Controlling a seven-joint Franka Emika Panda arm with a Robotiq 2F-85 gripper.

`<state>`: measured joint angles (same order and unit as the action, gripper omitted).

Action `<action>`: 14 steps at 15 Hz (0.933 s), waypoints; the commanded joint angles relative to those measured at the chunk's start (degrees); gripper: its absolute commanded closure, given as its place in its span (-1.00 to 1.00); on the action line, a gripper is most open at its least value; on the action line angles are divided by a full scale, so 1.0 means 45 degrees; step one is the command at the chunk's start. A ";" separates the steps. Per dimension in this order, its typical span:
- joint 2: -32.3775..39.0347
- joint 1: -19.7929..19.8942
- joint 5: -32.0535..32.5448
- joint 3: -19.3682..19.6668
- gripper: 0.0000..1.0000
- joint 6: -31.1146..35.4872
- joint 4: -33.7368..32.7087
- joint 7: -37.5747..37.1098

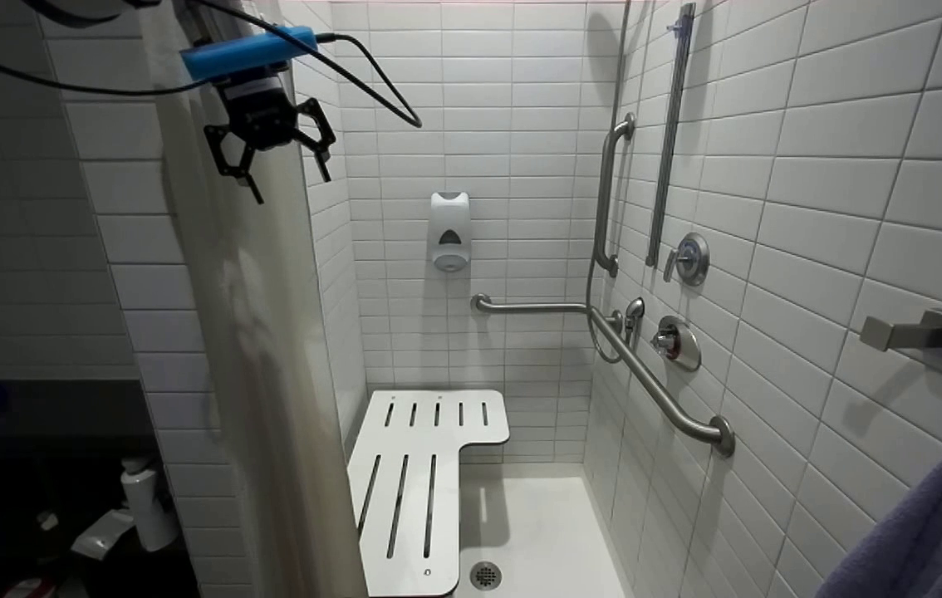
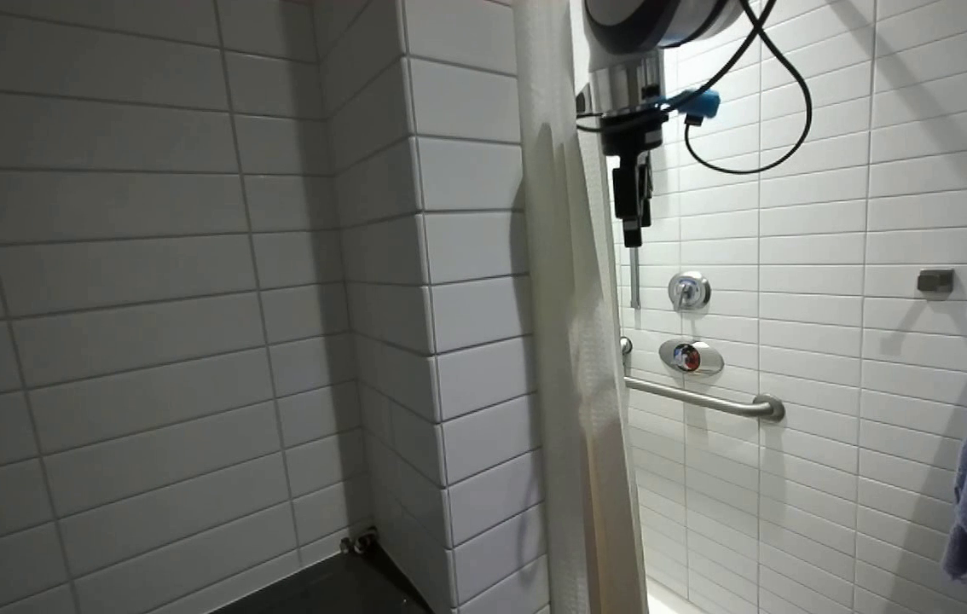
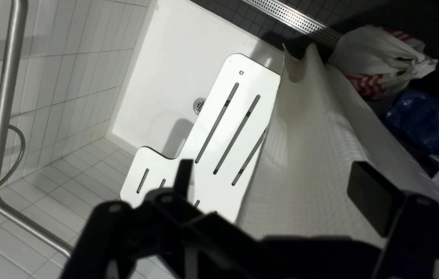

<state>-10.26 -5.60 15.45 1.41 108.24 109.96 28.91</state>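
looking first to the shower curtain (image 2: 573,341): hangs with its long axis nearly upright, running from the top to the bottom of both exterior views, with folds along its length. leans a little in both, with the lower part more to the right of the view. seen from above in the wrist view, runs away toward the upper edge, with its lower end pointing toward the metal drain strip (image 3: 295,19) in the dark floor (image 3: 242,15).

in an exterior view, appears partly behind the end effector (image 1: 293,190), close to it, and continues well below. in the wrist view, fills much of the gap between the fingers (image 3: 374,197). cannot tell surely if touching.

as for the end effector: points downward, stands wide open, grips nothing.

on the shower side of the curtain, shows also a white slotted seat (image 3: 233,116), with its long part running roughly alongside. on the opposite side, shows a white plastic bag with red stripes (image 3: 374,58), seen near the lower end of the curtain.
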 commanded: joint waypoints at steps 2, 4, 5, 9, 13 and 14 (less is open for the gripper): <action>0.0422 0.0164 -0.0125 -0.0194 -1.00 -0.0458 -0.0722 0.0319; 0.0174 0.0162 0.0269 -0.0264 -1.00 0.0444 -0.0310 0.0196; -0.0028 0.0151 0.0670 -0.0310 -1.00 0.1319 0.0076 0.0262; -0.0324 0.0177 0.1968 -0.0406 -1.00 0.4744 0.1171 0.0432; -0.0406 0.0159 0.2110 -0.0289 -1.00 0.7778 0.2197 0.0946; -0.0423 0.0166 0.2007 -0.0284 -0.55 0.8255 0.2417 0.1009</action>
<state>-10.26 -5.43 24.40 0.33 139.07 116.87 31.30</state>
